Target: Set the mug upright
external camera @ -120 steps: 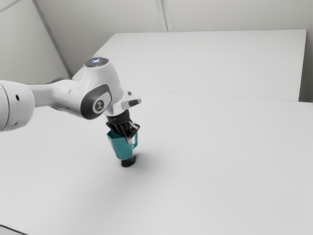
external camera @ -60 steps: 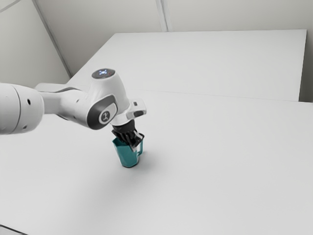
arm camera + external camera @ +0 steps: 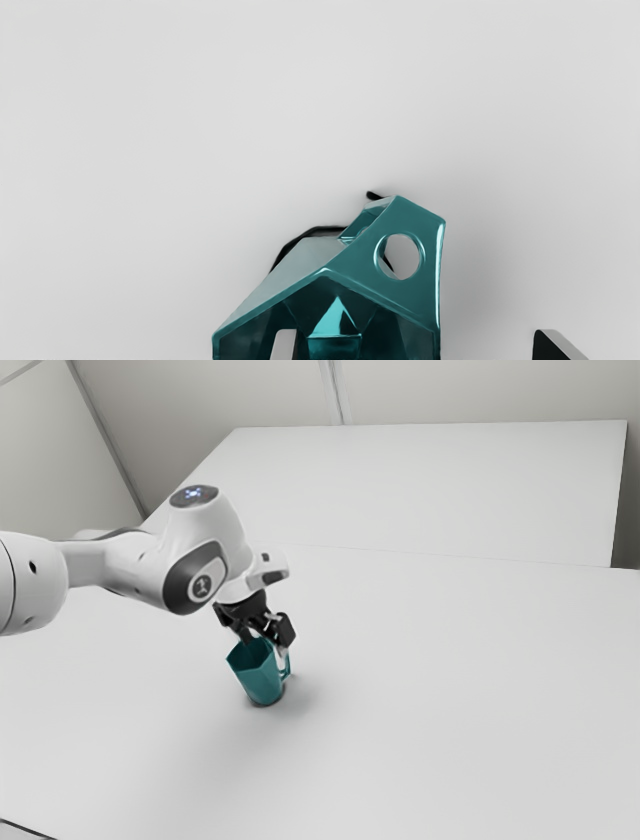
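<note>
- Teal in the exterior view, the mug (image 3: pixel 262 678) sits base down on the table (image 3: pixel 430 690), leaning toward that view's left, under the gripper (image 3: pixel 267 646).
- Wrist view: the gripper is spread, one finger (image 3: pixel 283 345) at the mug's mouth, the other beyond its outer side; faceted walls line the mug's inside.

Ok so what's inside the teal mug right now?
In the teal mug, I see shiny faceted surfaces; one finger of the tool reaches over or into its mouth. Whatever that finger covers, I can't see.
</note>
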`<state>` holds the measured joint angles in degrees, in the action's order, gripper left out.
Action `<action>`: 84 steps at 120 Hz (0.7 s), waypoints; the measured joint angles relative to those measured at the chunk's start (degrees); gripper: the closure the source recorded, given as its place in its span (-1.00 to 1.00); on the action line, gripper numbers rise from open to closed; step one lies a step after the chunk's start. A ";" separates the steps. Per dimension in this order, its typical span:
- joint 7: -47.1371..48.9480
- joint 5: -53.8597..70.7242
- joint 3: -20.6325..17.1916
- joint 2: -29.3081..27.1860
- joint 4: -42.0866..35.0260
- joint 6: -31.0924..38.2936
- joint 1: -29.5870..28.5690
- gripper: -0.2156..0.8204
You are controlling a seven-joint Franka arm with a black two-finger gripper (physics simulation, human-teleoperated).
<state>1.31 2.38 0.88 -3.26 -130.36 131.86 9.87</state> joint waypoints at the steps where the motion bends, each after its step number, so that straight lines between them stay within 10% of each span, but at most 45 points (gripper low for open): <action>1: -0.01 0.00 0.00 -0.11 0.00 -0.06 -0.01 -0.41; 84: -0.71 -0.07 0.01 -3.09 16.86 -13.24 0.50 -0.58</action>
<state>0.60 2.31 0.89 -6.35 -113.51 118.62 10.37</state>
